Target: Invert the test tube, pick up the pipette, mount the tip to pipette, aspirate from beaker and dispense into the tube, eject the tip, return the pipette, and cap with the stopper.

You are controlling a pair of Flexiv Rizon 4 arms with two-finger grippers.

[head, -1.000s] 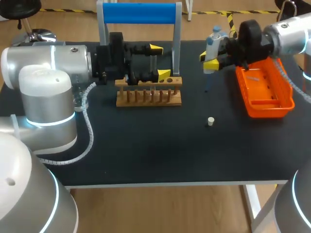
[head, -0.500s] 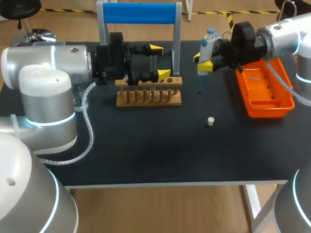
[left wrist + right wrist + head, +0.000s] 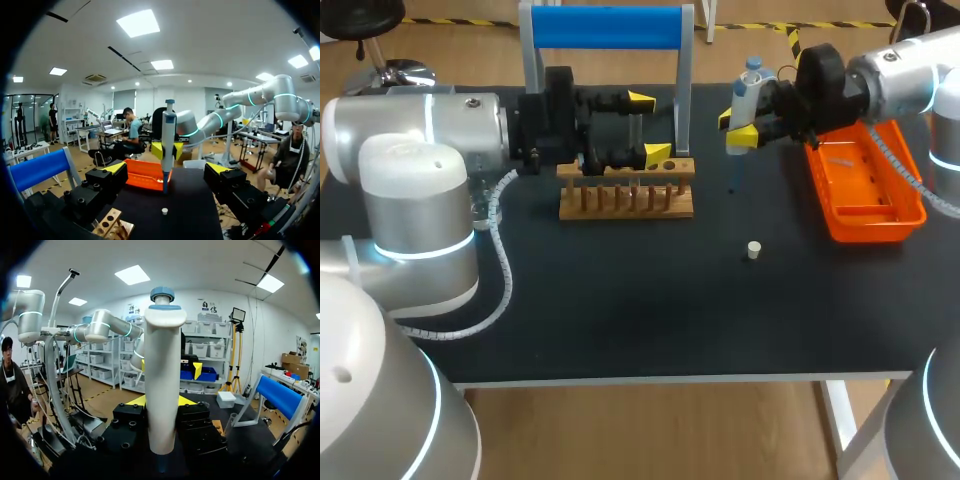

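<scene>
Head view: a white plastic pipette with a blue cap (image 3: 748, 85) is held upright by the right gripper (image 3: 740, 125) above the black desk (image 3: 620, 290), tip seemingly mounted; aspirating through capping is judged outstanding.

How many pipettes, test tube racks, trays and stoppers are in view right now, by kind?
Pipette: 1
Wooden test tube rack: 1
Orange tray: 1
White stopper: 1
Total: 4

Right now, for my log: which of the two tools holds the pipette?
The right tool grips the pipette; the left tool stands open by the wooden rack.
</scene>
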